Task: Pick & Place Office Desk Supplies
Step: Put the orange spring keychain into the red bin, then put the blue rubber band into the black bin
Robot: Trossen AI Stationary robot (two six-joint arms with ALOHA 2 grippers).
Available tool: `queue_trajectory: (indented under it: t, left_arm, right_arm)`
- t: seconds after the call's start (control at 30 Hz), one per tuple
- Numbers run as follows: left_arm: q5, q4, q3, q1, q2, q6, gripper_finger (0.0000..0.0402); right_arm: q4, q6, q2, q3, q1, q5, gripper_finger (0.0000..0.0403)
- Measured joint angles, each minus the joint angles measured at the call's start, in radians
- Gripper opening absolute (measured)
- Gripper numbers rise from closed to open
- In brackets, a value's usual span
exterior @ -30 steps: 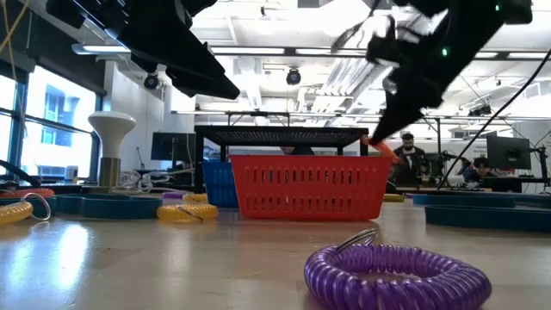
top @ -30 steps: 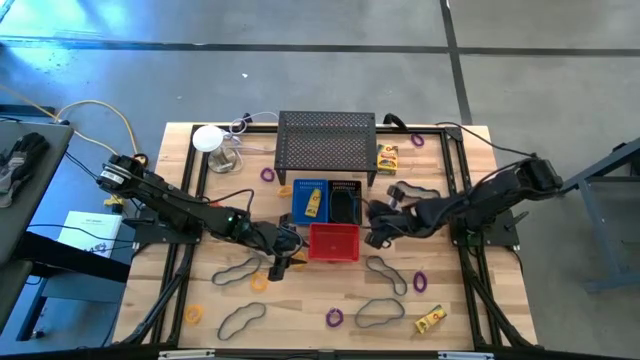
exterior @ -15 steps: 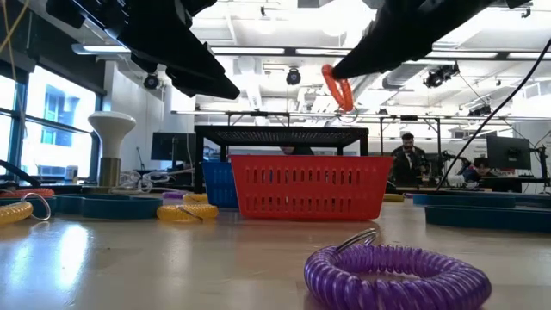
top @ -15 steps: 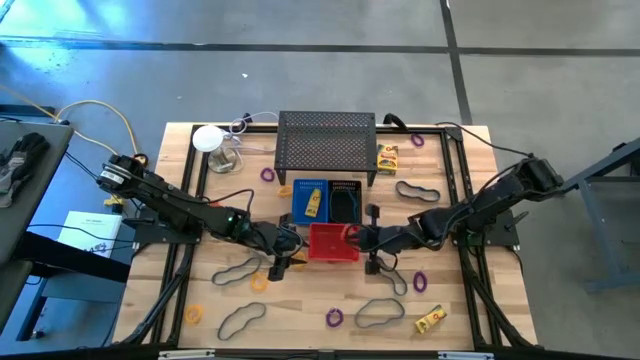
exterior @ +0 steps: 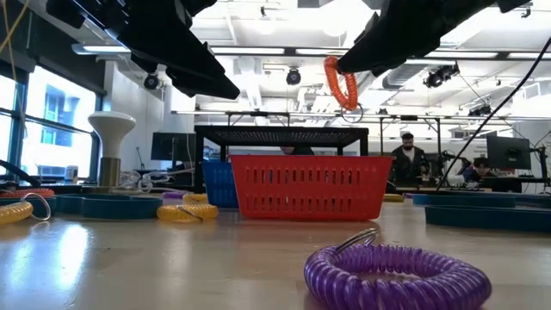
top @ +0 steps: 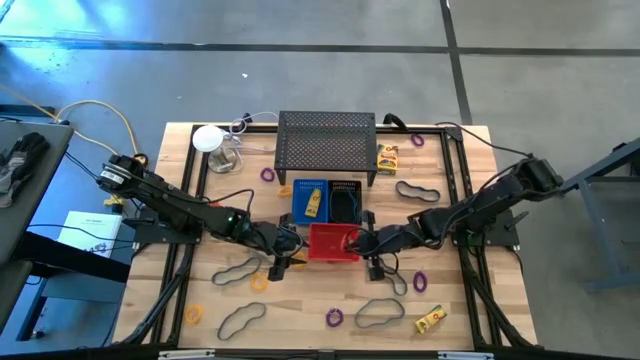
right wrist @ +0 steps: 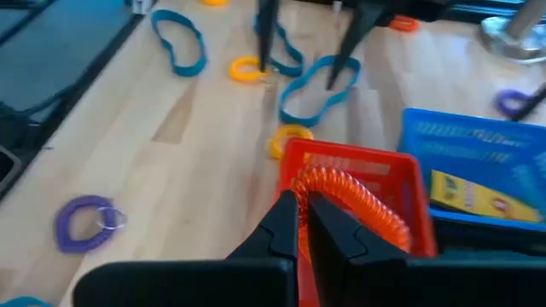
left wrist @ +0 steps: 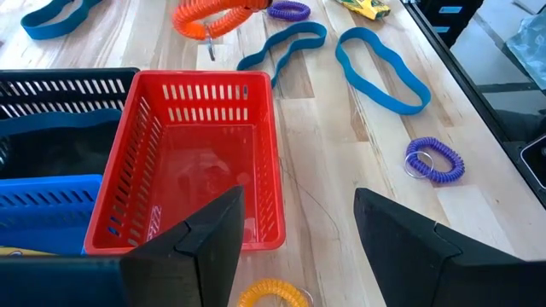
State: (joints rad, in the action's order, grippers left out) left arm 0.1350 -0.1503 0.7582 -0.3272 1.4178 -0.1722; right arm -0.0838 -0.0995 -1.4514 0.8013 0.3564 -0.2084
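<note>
— Two arms, one table (top: 180, 150): what stands largest on it?
— Black mesh rack (top: 326, 140) at the far edge; before it a blue bin (top: 309, 200) holding a yellow printed box (top: 313, 204), a black bin (top: 346, 201) beside that, and a red bin (top: 333, 242) nearest the arms.
— Left tool?
— Left tool (top: 283, 247), fingers spread, holding nothing, just beside the red bin's left side, above a yellow ring (left wrist: 273, 295).
— Right tool?
— Right tool (top: 358, 240), fingers pressed together, pinching an orange ring (exterior: 342, 82); the ring hangs in the air above the red bin's right edge.
— Loose stock?
— Blue looped cords (top: 240, 320) lie across the near half of the table, one more right of the rack. Purple rings (top: 334, 317), several, scattered; one sits nearest the low camera. Another yellow box (top: 430, 319) lies near the front right corner, one more (top: 387, 157) beside the rack.
</note>
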Motion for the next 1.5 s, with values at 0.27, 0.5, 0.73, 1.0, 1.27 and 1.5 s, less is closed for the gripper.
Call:
queue_trajectory:
  t: [0.27,0.5,0.73,1.0,1.27,1.5]
  left_arm:
    - [0.000,0.000,-0.001,0.000,0.000,0.000,0.0215]
    - [0.000,0.002,-0.001,0.000,0.000,0.001,0.0215]
    - [0.000,0.004,-0.001,0.000,0.000,0.001,0.0215]
    - [0.000,0.004,-0.001,0.000,0.000,0.001,0.0215]
    - [0.000,0.004,-0.001,0.000,0.000,0.001,0.0215]
    - [0.000,0.004,-0.001,0.000,0.000,0.001,0.0215]
  right_arm:
    - [-0.095,0.049,-0.108,-0.001,-0.036,0.176,0.0004]
    - [-0.120,-0.005,-0.126,0.000,-0.083,0.289,0.0004]
    - [-0.107,-0.028,-0.126,0.000,-0.090,0.284,0.0004]
    - [-0.104,-0.036,-0.126,0.000,-0.090,0.237,0.0007]
    - [-0.101,-0.080,-0.126,0.000,-0.090,0.207,0.0091]
    - [-0.146,0.021,-0.121,0.000,-0.079,0.209,0.0162]
